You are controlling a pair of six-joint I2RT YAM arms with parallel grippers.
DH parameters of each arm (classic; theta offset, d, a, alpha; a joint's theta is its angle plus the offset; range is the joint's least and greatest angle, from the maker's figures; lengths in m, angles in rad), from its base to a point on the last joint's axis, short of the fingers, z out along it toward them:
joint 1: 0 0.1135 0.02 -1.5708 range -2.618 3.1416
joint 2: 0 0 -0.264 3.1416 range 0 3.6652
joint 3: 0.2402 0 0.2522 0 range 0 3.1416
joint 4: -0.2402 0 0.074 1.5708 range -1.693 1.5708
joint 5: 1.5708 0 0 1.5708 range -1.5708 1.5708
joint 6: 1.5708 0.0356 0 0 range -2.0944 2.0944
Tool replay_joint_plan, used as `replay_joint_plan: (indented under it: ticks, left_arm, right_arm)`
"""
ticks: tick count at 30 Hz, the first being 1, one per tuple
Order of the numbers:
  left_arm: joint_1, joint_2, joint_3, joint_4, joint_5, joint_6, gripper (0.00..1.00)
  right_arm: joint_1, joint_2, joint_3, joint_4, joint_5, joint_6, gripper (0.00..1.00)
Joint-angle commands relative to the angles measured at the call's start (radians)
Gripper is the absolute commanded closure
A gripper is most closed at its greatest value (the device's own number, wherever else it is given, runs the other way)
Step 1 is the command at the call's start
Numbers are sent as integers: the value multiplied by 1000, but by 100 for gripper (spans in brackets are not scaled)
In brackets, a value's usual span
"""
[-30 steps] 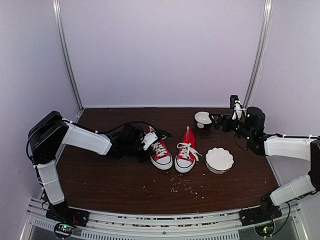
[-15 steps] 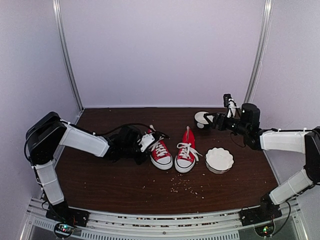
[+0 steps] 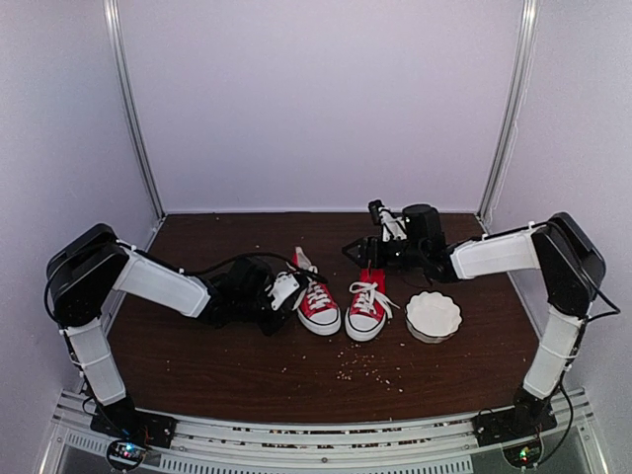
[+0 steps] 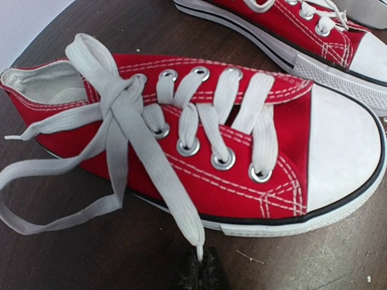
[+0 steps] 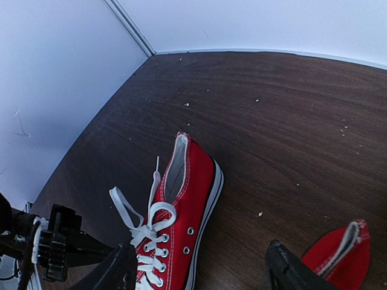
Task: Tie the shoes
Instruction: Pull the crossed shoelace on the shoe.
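Two red canvas shoes with white toe caps stand side by side mid-table, the left shoe (image 3: 318, 304) (image 4: 242, 151) (image 5: 181, 211) and the right shoe (image 3: 367, 301) (image 5: 341, 254). The left shoe's white lace (image 4: 151, 163) is loosely crossed with a slack loop lying on the table. My left gripper (image 3: 292, 288) (image 4: 202, 269) sits beside that shoe's outer side, shut on the lace's tip. My right gripper (image 3: 357, 249) (image 5: 199, 278) hovers behind the shoes' heels, open wide with nothing between its fingers (image 5: 115, 272). The right shoe's laces (image 3: 370, 293) lie loose across its tongue.
A white scalloped bowl (image 3: 434, 315) sits just right of the right shoe. Small crumbs (image 3: 370, 367) are scattered on the brown table (image 3: 197, 355) in front of the shoes. White walls and metal corner posts (image 3: 133, 118) enclose the back and sides.
My right arm swung left from the back right corner to behind the shoes, its jaws narrowing a little. My left gripper kept hold of the lace tip and drew slightly left.
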Motion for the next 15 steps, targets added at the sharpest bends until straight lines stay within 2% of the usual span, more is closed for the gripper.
replay_joint_plan:
  ticks: [1, 5, 15]
  left_arm:
    - [3, -42, -7, 54, 12, -3, 100]
    - [3, -72, -37, 78, 21, 14, 100]
    - [3, -44, -44, 101, 69, 49, 100]
  right_arm:
    - [59, 99, 131, -81, 18, 14, 27]
    - [91, 184, 247, -178, 46, -7, 27]
    - [97, 331, 394, -248, -73, 36, 27]
